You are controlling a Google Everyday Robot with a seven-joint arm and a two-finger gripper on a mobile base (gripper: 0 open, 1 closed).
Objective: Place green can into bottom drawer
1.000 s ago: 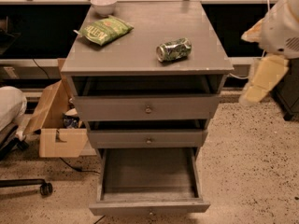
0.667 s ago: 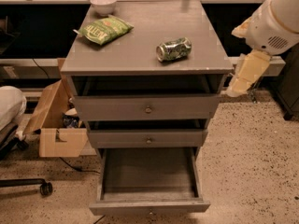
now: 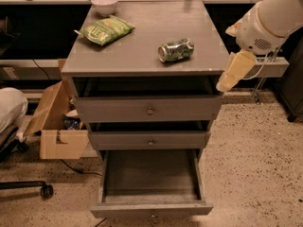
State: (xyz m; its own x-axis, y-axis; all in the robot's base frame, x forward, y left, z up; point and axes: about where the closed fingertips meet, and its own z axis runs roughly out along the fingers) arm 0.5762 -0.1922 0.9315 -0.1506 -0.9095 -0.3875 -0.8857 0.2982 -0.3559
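Our gripper [image 3: 232,77] hangs beside the right front corner of the counter [image 3: 137,58]; it is released, not clenched. Left of it, apart, the green can [image 3: 176,50] lies sideways on top; the bottom drawer [image 3: 151,208] stands open below-left.

Cabinet top [image 3: 142,60]: green can [image 3: 176,50], snack bag [image 3: 105,30], bowl [image 3: 104,4]; jaws off right edge.

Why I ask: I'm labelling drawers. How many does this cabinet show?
3: top drawer, middle drawer under it, bottom drawer pulled out. None seems hidden. The end effector hangs by the right edge of the cabinet, apart from the green can.
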